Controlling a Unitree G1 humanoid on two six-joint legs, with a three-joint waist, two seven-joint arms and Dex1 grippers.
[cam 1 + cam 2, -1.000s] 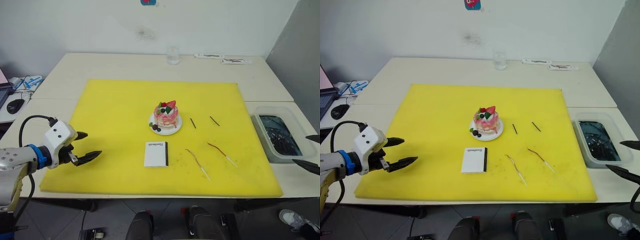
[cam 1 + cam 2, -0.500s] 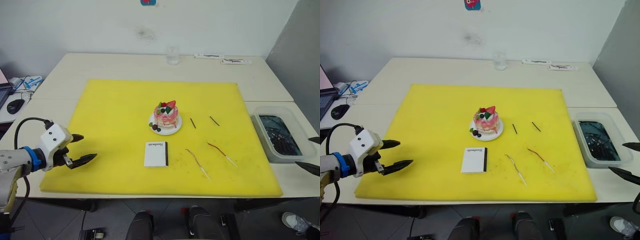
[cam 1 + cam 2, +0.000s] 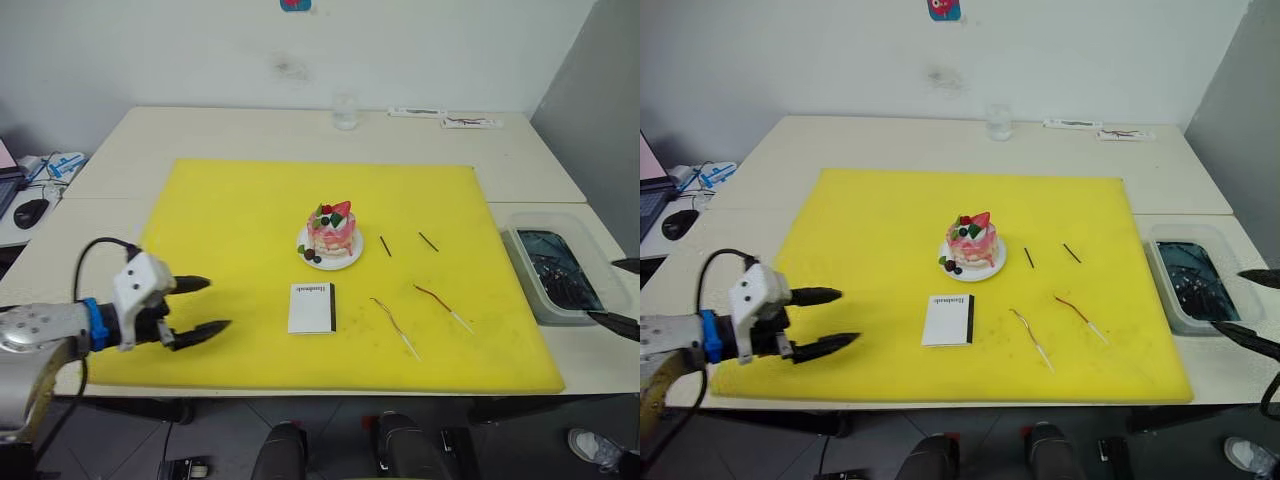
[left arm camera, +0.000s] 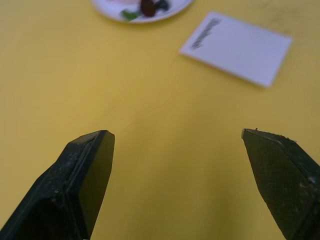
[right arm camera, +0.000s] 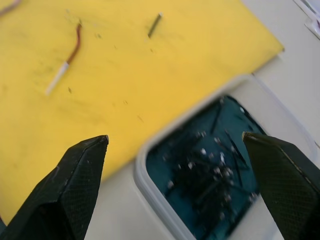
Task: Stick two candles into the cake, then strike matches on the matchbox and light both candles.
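The pink-and-white cake (image 3: 332, 230) stands on its small white plate (image 3: 352, 257) in the middle of the yellow mat (image 3: 230, 210). In front of it lies the white matchbox (image 3: 312, 307). To its right two curved reddish candles (image 3: 396, 326) (image 3: 440, 302) rest on the mat. Two short dark matches (image 3: 385, 246) (image 3: 429, 241) lie right of the cake. My left gripper (image 3: 217, 304) hovers open and empty over the mat's front left, left of the matchbox (image 4: 237, 47). At the far right, my right gripper (image 3: 604, 292) is open and empty over the tray (image 5: 150, 200).
A clear plastic tray (image 3: 524, 232) holding dark water and burnt sticks sits off the mat's right edge. A glass (image 3: 345, 110) and some small flat items (image 3: 440, 118) stand at the table's back. A computer mouse (image 3: 30, 210) lies on the side desk at left.
My left gripper has moved right, from the mat's left edge in over the mat toward the matchbox, still open. The right gripper has barely moved.
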